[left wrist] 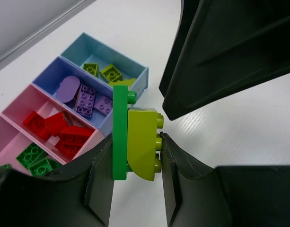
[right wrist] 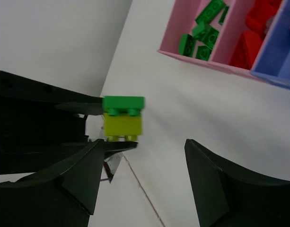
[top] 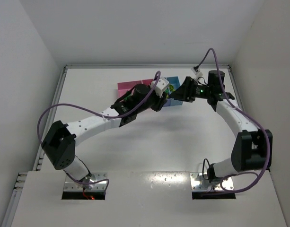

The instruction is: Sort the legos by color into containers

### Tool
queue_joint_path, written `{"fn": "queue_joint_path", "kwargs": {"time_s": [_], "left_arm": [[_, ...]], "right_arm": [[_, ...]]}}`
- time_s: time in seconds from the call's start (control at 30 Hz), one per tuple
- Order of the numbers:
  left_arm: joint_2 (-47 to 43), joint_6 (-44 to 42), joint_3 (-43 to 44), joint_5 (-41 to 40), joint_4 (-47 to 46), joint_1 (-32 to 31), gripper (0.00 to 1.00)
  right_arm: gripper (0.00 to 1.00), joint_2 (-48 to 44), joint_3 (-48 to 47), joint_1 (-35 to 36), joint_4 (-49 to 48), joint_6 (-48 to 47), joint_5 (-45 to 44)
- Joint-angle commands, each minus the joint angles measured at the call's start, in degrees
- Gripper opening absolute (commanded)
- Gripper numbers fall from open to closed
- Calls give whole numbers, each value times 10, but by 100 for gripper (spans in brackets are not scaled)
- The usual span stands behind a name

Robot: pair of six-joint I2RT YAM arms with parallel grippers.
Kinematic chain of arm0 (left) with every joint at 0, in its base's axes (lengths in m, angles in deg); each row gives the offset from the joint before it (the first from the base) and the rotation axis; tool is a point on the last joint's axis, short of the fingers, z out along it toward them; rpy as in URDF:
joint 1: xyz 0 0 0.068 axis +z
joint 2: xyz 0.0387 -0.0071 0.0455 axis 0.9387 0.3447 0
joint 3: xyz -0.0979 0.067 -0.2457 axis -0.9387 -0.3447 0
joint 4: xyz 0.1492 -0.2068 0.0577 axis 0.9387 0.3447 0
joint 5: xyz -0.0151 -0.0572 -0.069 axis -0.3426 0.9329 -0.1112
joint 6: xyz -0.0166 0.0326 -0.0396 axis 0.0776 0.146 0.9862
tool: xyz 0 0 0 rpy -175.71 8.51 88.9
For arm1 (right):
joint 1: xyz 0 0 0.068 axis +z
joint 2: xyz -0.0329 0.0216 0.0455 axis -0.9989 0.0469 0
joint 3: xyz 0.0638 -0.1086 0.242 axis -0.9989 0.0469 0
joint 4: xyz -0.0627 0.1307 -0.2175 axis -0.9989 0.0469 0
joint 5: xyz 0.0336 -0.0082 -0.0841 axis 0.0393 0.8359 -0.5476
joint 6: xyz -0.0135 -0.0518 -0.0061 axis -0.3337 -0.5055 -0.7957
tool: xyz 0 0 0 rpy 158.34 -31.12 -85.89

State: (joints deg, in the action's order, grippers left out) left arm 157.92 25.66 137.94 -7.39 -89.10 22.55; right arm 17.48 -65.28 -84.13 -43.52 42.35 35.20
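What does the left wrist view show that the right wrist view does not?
Only left wrist: the light blue bin with yellow legos. Only right wrist: the gap between the right pincer's fingers. Both: the green-and-yellow stack shut in the left pincer, plus green legos and red legos in pink bins.

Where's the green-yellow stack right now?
Centre of the left wrist view: the stack is clamped in the left end effector, just right of the light blue bin. The open right end effector faces it.
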Motion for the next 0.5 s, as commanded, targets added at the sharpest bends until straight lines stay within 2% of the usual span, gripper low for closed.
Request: {"fn": "queue_joint_path", "kwargs": {"time_s": [0.0, 0.47], "left_arm": [[-28, 23, -4, -37, -24, -11, 4], [-33, 35, -9, -15, -24, -11, 4]], "right_arm": [[69, 0, -37, 16, -58, 26, 17], [73, -11, -37, 22, -52, 21, 13]]}}
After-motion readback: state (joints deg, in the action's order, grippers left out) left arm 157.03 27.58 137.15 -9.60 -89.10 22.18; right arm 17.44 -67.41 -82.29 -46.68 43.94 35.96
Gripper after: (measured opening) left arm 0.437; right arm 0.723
